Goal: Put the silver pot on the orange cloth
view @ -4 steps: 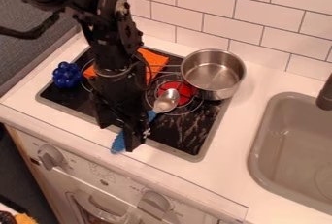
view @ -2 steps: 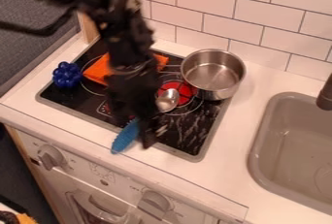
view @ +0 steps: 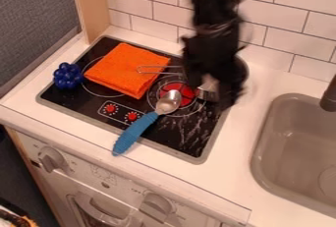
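In the camera view, here's the black pincer (view: 210, 94), hanging down from the top edge right in front of the silver pot (view: 208, 84)! Its two fingers stand well spread, with a patch of the pot's metal showing between them. Has it got any grip on the pot? Can't tell from here, but those fingers are apart.

The pot itself sits behind the pincer, partly hidden by it, at the right side of the black stovetop (view: 197, 140). Its wire handle (view: 154, 67) pokes out to the left of the pincer, and look, the end of it is over the orange cloth (view: 125, 69)! That cloth lies folded on the stovetop, left of the pincer, the pot's body well off it.

Just left of and below the pincer, there's the red patch (view: 177, 93) of a burner, and beside it the metal bowl of a spoon (view: 169, 101), whose blue handle (view: 133, 133) runs down and away to the left, out over the stovetop's front edge. Farther left, past the cloth, a knobbly blue object (view: 68, 75) at the stovetop's edge. And over to the pincer's right, lower down, the grey sink (view: 295, 147) with its dark tap (view: 328, 97)!
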You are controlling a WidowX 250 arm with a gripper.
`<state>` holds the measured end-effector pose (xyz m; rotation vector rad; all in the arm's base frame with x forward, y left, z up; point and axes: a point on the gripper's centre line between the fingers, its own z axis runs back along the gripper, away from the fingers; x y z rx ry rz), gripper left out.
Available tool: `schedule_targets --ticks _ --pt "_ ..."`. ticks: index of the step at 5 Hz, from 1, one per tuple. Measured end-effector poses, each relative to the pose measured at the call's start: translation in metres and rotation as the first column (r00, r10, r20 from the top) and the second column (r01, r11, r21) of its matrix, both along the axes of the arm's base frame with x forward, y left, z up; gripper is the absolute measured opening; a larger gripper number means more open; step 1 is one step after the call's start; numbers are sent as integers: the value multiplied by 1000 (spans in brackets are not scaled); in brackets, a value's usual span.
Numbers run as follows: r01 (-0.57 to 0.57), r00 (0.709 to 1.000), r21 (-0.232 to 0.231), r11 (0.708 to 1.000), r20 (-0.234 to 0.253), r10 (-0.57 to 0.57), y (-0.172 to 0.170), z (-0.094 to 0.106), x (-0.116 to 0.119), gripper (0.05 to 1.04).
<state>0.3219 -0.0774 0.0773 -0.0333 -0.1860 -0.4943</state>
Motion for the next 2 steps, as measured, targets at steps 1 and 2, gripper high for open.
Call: schedule_targets --ticks 1,2 --pt "-15 999 32 999 34 14 -15 -4 29 1000" --pt "-44 999 66 997 35 42 -18 -19 52 1000"
